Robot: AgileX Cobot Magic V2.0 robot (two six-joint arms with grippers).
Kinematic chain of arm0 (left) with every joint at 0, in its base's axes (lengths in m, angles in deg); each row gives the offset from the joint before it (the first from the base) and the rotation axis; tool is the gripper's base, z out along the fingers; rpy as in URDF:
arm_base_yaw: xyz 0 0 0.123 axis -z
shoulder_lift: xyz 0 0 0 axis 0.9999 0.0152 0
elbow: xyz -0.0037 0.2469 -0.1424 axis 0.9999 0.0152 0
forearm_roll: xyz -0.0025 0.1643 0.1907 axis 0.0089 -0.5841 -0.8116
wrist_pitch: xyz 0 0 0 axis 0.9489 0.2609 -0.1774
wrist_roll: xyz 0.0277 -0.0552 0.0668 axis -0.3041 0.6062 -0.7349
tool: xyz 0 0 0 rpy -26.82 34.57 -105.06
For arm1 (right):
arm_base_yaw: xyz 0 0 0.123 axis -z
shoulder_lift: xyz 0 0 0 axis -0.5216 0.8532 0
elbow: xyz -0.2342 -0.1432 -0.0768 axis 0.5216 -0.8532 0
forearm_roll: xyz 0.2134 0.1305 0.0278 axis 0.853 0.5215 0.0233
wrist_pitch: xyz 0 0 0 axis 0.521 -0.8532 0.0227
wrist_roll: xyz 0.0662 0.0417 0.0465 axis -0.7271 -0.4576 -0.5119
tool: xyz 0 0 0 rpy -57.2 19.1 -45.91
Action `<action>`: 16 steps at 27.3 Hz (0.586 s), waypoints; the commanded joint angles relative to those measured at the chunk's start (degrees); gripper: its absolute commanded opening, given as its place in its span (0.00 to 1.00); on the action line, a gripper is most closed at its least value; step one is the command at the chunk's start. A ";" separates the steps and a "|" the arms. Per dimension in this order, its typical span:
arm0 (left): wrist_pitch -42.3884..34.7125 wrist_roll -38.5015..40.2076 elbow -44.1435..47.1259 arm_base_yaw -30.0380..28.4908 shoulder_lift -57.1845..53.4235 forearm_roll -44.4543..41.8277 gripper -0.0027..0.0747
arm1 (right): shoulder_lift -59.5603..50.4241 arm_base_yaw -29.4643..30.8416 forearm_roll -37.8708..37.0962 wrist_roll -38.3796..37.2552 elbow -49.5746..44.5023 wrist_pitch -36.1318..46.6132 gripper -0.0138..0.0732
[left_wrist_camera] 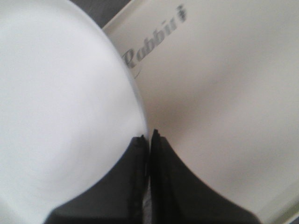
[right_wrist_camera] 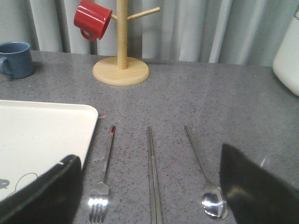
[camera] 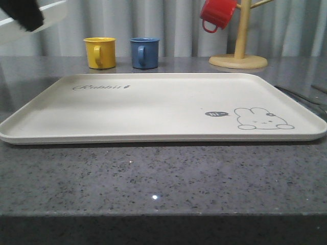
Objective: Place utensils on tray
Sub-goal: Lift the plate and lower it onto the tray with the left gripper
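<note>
My left gripper point(camera: 24, 15) holds the white plate point(camera: 55, 14) tilted in the air, high over the table's far left. In the left wrist view the gripper point(left_wrist_camera: 149, 136) is shut on the plate's point(left_wrist_camera: 60, 107) rim, above the "Rabbit" corner of the cream tray point(left_wrist_camera: 219, 93). The tray point(camera: 153, 109) lies flat mid-table with nothing on it. Right of the tray, the fork point(right_wrist_camera: 105, 170), chopsticks point(right_wrist_camera: 153, 177) and spoon point(right_wrist_camera: 205, 179) lie side by side on the counter. My right gripper point(right_wrist_camera: 148, 158) hovers open in front of them, the chopsticks in view between its fingers.
A yellow mug point(camera: 100, 52) and a blue mug point(camera: 144, 52) stand behind the tray. A red mug point(camera: 217, 14) hangs on a wooden mug tree point(camera: 239, 48) at the back right. A white object point(right_wrist_camera: 287, 60) sits at the counter's far right.
</note>
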 commanded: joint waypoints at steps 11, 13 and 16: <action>-3.57 0.73 -2.92 12.64 10.46 5.67 0.01 | 0.63 0.36 -1.02 0.38 1.70 4.29 0.88; -3.57 0.73 -2.92 12.64 11.74 5.91 0.01 | 0.63 0.36 -1.02 0.38 1.70 4.29 0.88; -3.45 0.73 -2.92 12.64 12.53 6.75 0.03 | 0.63 0.36 -1.02 0.38 1.70 4.29 0.88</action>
